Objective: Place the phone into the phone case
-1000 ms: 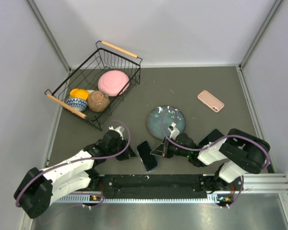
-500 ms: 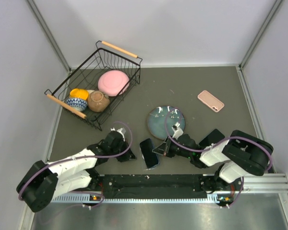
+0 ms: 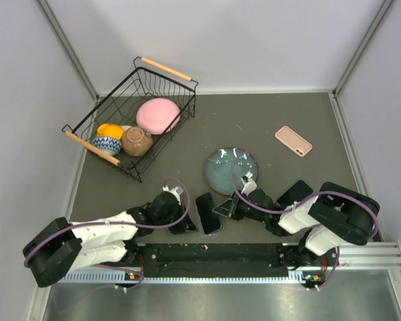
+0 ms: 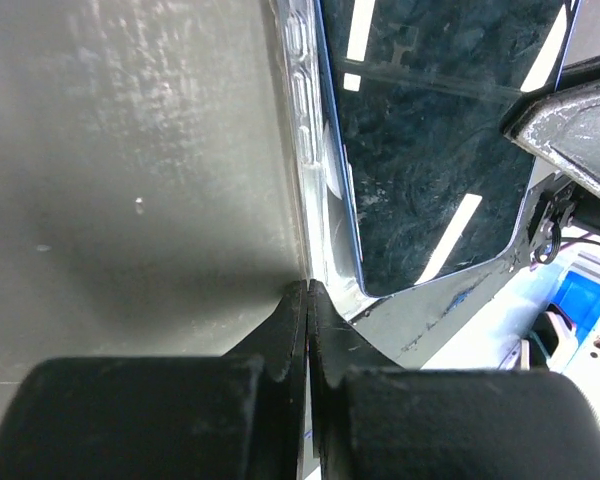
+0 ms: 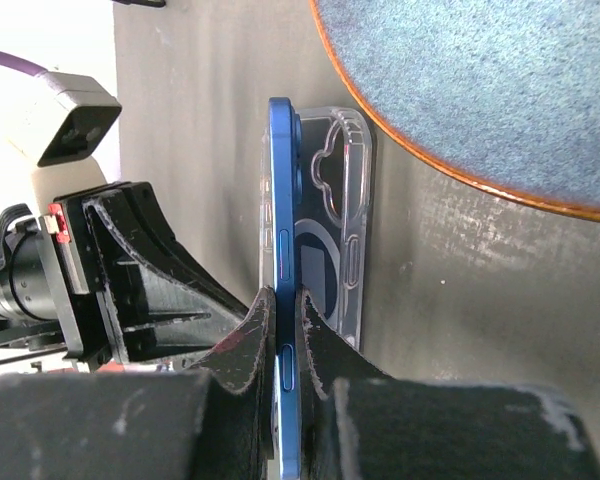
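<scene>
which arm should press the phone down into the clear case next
Right. The right gripper is clamped on the blue phone, tilted, screen up, over the clear case; the left gripper is shut, tips at the case's rim.

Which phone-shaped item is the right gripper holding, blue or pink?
The blue phone, pinched at a tilt by the right gripper over the clear case; the pink one lies alone far right.

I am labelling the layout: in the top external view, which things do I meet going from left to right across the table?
In order: black wire basket with wooden handles → blue phone with dark screen → flat pink phone-shaped item.
</scene>
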{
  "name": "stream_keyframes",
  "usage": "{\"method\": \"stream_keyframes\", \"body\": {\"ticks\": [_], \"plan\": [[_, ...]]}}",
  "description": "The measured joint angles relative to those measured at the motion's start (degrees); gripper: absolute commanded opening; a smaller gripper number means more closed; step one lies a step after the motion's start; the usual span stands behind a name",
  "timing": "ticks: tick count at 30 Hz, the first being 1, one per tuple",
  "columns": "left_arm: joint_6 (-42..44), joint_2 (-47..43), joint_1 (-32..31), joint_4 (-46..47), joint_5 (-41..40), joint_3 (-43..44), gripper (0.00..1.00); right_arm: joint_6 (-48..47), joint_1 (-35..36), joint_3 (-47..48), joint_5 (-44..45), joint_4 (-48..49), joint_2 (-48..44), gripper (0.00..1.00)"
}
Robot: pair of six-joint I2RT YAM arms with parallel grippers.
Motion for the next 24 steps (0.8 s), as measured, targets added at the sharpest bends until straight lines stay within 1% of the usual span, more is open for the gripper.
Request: {"method": "stream_keyframes", "body": {"ticks": [9,15,20,22,23,24], "plan": [[-2.69,3.37,-4.28,3.74,-1.88,0.57,0.00,1.11,2.67,0.00,3.96,0.33,0.09,0.00],[-3.15,6.12,-5.66,4.26,-2.34,2.27,0.00,1.62,3.80,-0.74,7.41,1.27,0.11,0.00],[-3.39,5.81,-6.12,3.87,-2.91,2.36,0.00,2.05,4.17,-1.44,8.57,3.13,0.92,0.00],[-3.45,4.63,-6.40,1.68,-3.98,2.64,0.04,2.40,4.44,-1.51,8.70,3.37,1.09,0.00],[-3.41,3.63,-6.54,-0.13,-4.74,2.97,0.12,2.56,4.61,-1.51,8.70,3.39,1.11,0.00],[-3.34,2.29,-6.60,-1.84,-5.68,3.19,0.16,2.82,4.90,-1.60,8.66,3.50,1.16,0.00]]}}
